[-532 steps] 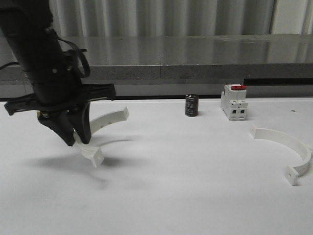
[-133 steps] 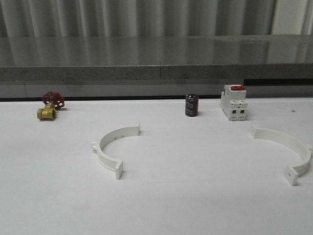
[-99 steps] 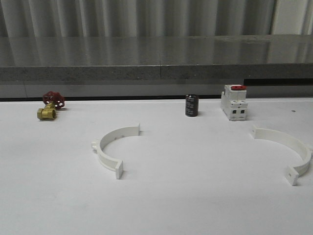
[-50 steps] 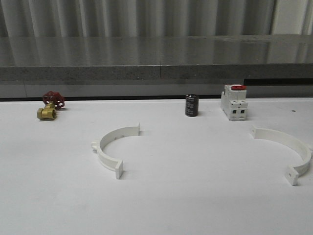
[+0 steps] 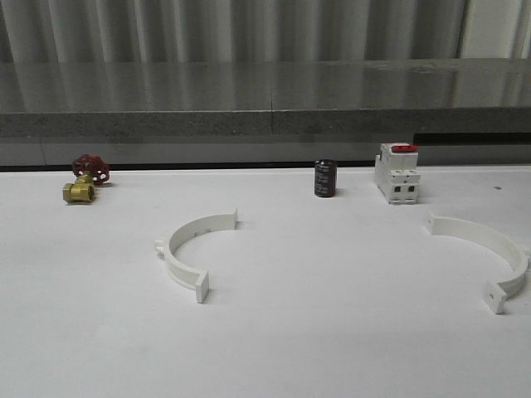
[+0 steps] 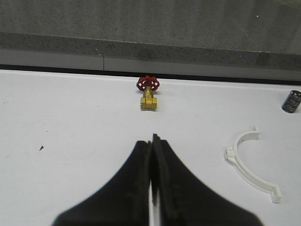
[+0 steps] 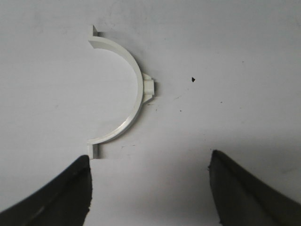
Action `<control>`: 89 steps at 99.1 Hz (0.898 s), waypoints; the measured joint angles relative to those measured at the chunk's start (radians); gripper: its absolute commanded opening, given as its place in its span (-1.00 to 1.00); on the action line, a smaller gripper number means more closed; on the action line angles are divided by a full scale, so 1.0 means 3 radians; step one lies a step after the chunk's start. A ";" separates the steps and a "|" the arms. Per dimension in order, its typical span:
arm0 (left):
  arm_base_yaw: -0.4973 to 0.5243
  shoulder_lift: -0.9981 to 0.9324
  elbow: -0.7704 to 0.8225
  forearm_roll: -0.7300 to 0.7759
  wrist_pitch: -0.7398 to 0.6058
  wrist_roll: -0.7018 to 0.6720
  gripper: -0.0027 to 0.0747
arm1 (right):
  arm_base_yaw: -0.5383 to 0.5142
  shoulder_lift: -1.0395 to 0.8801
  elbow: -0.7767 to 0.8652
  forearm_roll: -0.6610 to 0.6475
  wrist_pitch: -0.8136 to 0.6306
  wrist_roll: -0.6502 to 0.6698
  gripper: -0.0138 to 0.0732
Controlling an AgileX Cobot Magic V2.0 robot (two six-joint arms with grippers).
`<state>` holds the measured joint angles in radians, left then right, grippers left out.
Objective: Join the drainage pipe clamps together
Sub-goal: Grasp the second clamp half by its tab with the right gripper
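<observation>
Two white half-ring drainage pipe clamps lie apart on the white table point(image 5: 332, 332). One clamp point(image 5: 176, 264) lies left of centre with its opening facing right; it also appears in the left wrist view point(image 6: 230, 153), off to the side of my left gripper point(image 6: 152, 139). That gripper is shut with nothing in it and hovers over bare table. The other clamp point(image 5: 485, 235) lies at the far right. In the right wrist view this clamp point(image 7: 139, 94) lies just beyond my right gripper point(image 7: 149, 162), which is open and empty, one clamp tab close to a fingertip point(image 7: 82, 172).
A brass valve with a red handwheel point(image 5: 83, 182) sits at the back left. A dark cylinder point(image 5: 324, 178) and a white boxy switch with a red top point(image 5: 397, 172) stand at the back, centre-right. A grey ledge point(image 5: 265, 124) runs behind the table.
Several seconds ago my left gripper held the left clamp above the table; it has let go and withdrawn from the front view. Over the last second nothing on the table has visibly moved.
</observation>
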<state>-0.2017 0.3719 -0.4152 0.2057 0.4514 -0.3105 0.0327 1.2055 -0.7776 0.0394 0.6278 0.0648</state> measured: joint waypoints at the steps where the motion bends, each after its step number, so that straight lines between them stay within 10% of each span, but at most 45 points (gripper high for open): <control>1: 0.0000 0.0000 0.0000 0.0000 0.0000 0.0000 -0.99 | 0.0000 0.0054 -0.0010 0.0000 0.0000 0.0000 0.53; 89: 0.0000 0.0000 0.0000 0.0000 0.0000 0.0000 -0.99 | 0.0095 0.1837 -0.0715 0.0008 -0.0307 0.0000 0.42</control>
<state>-0.2017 0.3719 -0.4152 0.2057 0.4514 -0.3105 0.0613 1.7568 -0.9920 0.0417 0.5356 0.0648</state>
